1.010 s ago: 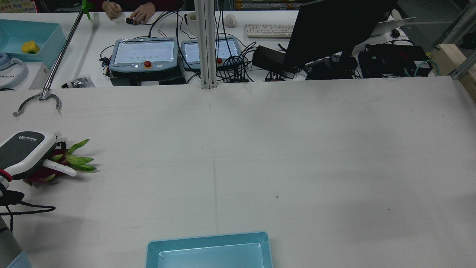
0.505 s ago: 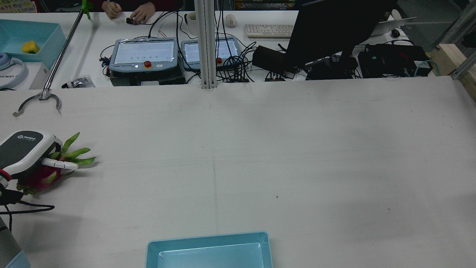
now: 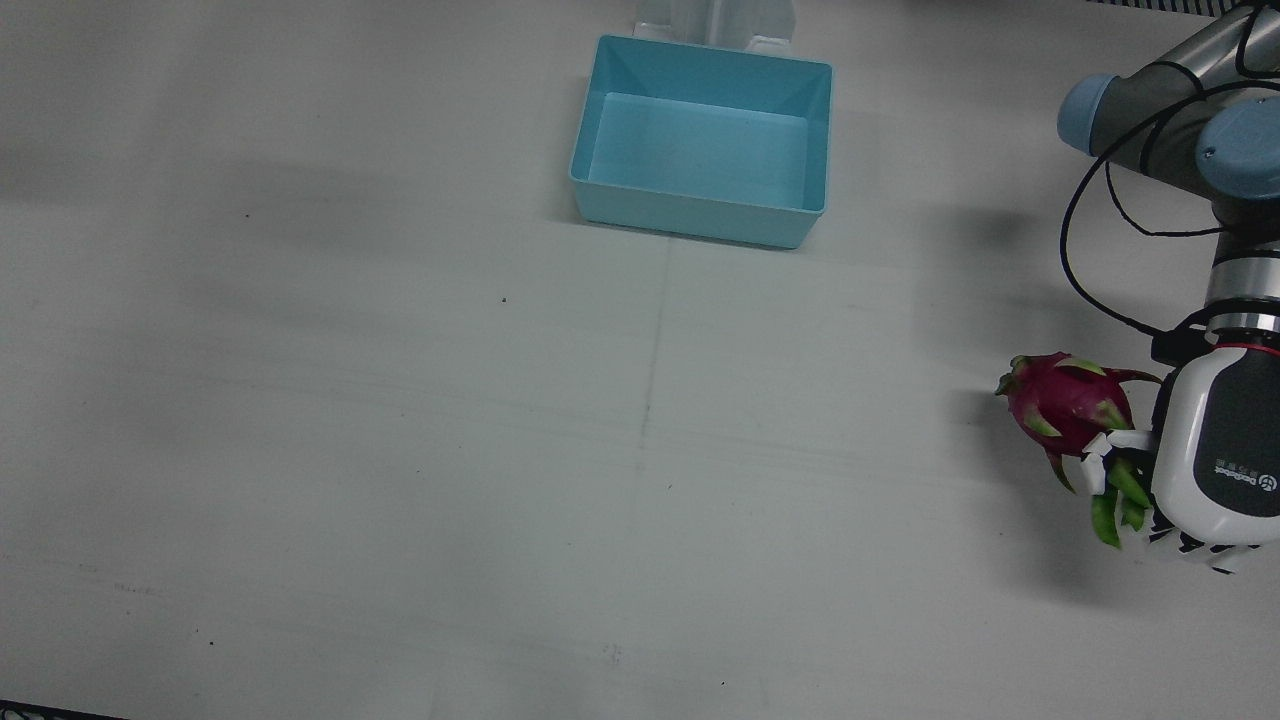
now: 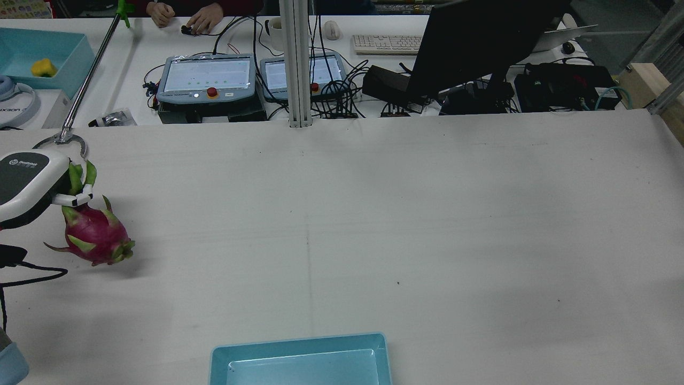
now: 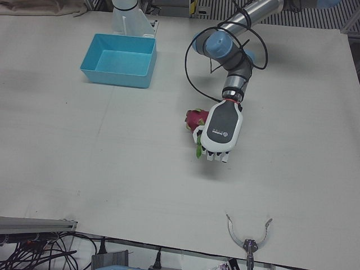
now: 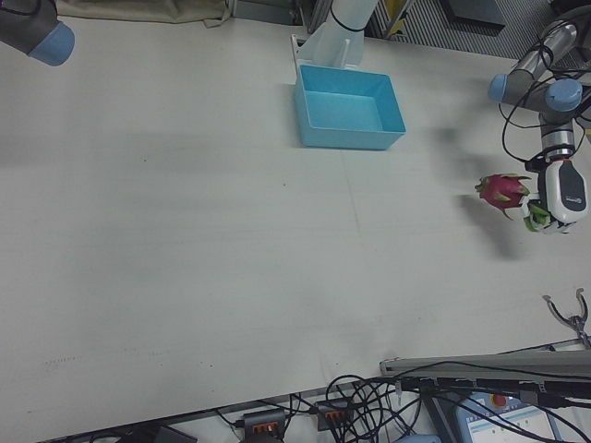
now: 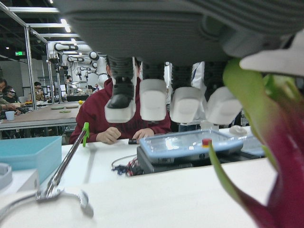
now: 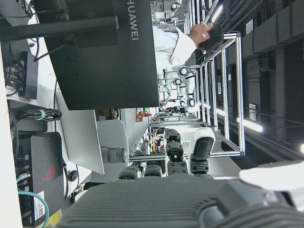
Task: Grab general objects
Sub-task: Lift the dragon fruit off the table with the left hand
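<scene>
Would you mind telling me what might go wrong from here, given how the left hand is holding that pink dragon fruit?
The left hand appears to pinch only the green leafy tips of the pink dragon fruit, whose body hangs clear of the palm. Those tips may tear or slip, dropping the fruit onto the white table. The light blue plastic bin lies well across the table, so any long carry there could swing the hanging fruit loose.
</scene>
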You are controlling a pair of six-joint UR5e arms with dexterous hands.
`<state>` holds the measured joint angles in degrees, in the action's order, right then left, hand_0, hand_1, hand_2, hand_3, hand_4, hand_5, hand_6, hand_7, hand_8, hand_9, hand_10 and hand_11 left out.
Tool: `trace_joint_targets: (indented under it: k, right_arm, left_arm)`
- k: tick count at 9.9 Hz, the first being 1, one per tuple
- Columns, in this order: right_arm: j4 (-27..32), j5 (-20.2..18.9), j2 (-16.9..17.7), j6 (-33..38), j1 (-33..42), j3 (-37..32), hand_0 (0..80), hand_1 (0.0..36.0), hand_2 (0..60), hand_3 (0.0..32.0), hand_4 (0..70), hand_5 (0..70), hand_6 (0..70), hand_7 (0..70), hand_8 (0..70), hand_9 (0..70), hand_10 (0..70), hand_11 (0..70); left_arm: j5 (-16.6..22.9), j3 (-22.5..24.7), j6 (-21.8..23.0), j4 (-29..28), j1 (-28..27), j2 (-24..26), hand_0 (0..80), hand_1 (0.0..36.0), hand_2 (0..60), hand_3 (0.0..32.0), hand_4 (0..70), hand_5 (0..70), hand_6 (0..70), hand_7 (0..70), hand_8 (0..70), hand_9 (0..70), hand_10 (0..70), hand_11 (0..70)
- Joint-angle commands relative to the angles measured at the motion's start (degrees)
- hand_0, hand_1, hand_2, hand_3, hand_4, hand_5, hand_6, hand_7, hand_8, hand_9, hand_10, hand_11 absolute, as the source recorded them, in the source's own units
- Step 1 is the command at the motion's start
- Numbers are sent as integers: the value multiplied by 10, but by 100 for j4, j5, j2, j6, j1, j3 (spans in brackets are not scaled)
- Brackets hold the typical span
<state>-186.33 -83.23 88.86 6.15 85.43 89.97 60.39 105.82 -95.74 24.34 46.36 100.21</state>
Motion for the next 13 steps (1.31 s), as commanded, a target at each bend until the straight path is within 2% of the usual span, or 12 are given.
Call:
trace_joint_targets:
  k: [1, 3, 5, 7, 8, 10, 11, 13]
  right_arm:
    - [0, 0, 0, 0, 0, 12, 0, 0, 0, 0, 0, 0, 0, 0, 0, 0, 0, 0]
    - [0, 0, 0, 0, 0, 21, 0, 0, 0, 0, 0, 0, 0, 0, 0, 0, 0, 0]
    - [0, 0, 0, 0, 9, 21, 0, 0, 0, 0, 0, 0, 0, 0, 0, 0, 0, 0]
    - [0, 0, 0, 0, 0, 21, 0, 0, 0, 0, 0, 0, 0, 0, 0, 0, 0, 0]
    - [0, 0, 0, 0, 9, 21, 0, 0, 0, 0, 0, 0, 0, 0, 0, 0, 0, 0]
    - [0, 0, 0, 0, 0, 21, 0, 0, 0, 0, 0, 0, 0, 0, 0, 0, 0, 0]
    - [0, 0, 0, 0, 0, 12, 0, 0, 0, 0, 0, 0, 0, 0, 0, 0, 0, 0]
    - [0, 0, 0, 0, 0, -5, 0, 0, 0, 0, 0, 0, 0, 0, 0, 0, 0, 0]
  left_arm:
    - [34, 1159, 55, 474, 688, 330, 0, 0, 600, 0, 700, 631, 700, 700, 700, 700, 700, 700]
    - [34, 1160, 423, 659, 743, 639, 0, 0, 600, 0, 700, 616, 700, 700, 700, 700, 700, 700]
    - [261, 1160, 756, 607, 839, 675, 0, 0, 600, 0, 700, 609, 700, 700, 700, 700, 700, 700]
    - [289, 1187, 802, 580, 761, 649, 0, 0, 600, 0, 700, 604, 700, 700, 700, 700, 700, 700]
    - [498, 1274, 811, 580, 743, 640, 0, 0, 600, 0, 700, 603, 700, 700, 700, 700, 700, 700]
    - [1471, 1624, 942, 143, 734, 492, 0, 0, 600, 0, 700, 625, 700, 700, 700, 700, 700, 700]
    - [1745, 1757, 943, -50, 665, 473, 0, 1, 600, 0, 700, 647, 700, 700, 700, 700, 700, 700]
    - [2290, 1968, 1021, -656, 113, 603, 0, 0, 600, 0, 700, 610, 700, 700, 700, 700, 700, 700]
